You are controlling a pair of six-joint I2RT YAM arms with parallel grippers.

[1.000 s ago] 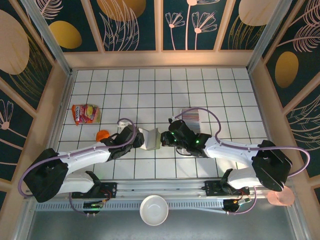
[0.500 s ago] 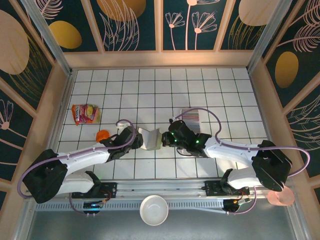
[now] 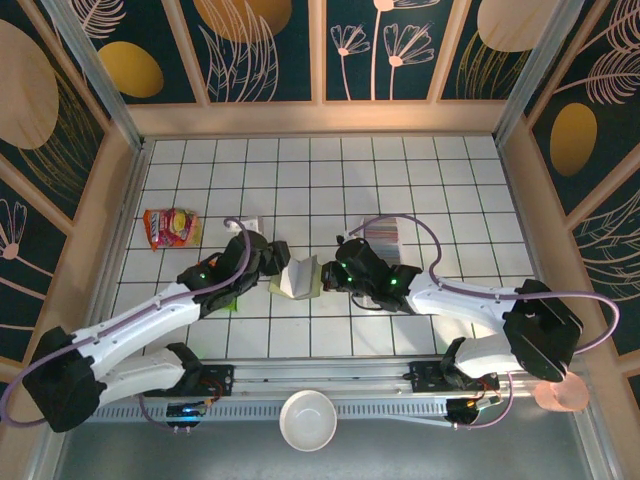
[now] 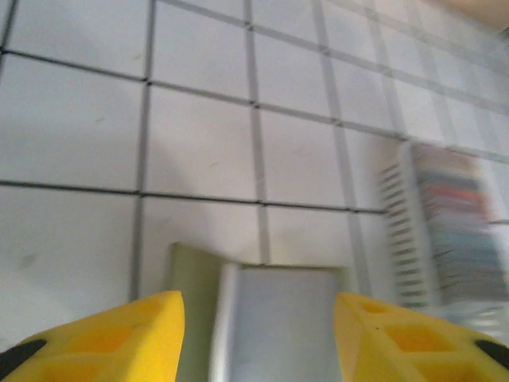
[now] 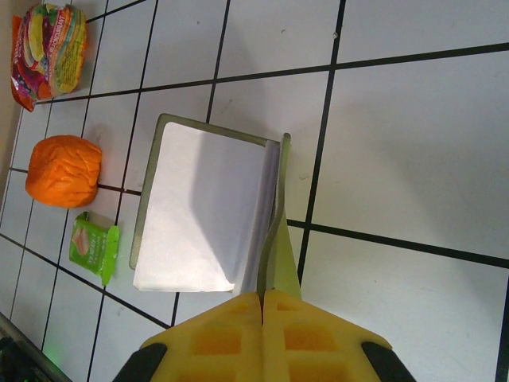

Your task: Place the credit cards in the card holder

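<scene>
So that its pale inside is exposed, the card holder (image 5: 203, 211) is pinched by one flap in the right gripper (image 5: 262, 306) mid-table. The left gripper (image 4: 258, 318) is held spread above it, empty, and the credit cards (image 4: 457, 231) are stacked nearby.

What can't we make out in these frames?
- credit cards: left wrist view, blurred and cut off by the right edge; count and print unreadable.
- card holder: left wrist view, near part cut off by the bottom edge, so it is unclear whether the open left claw touches it.
- Flap end of the holder: right wrist view, hidden between the fingers of the shut right claw.
</scene>
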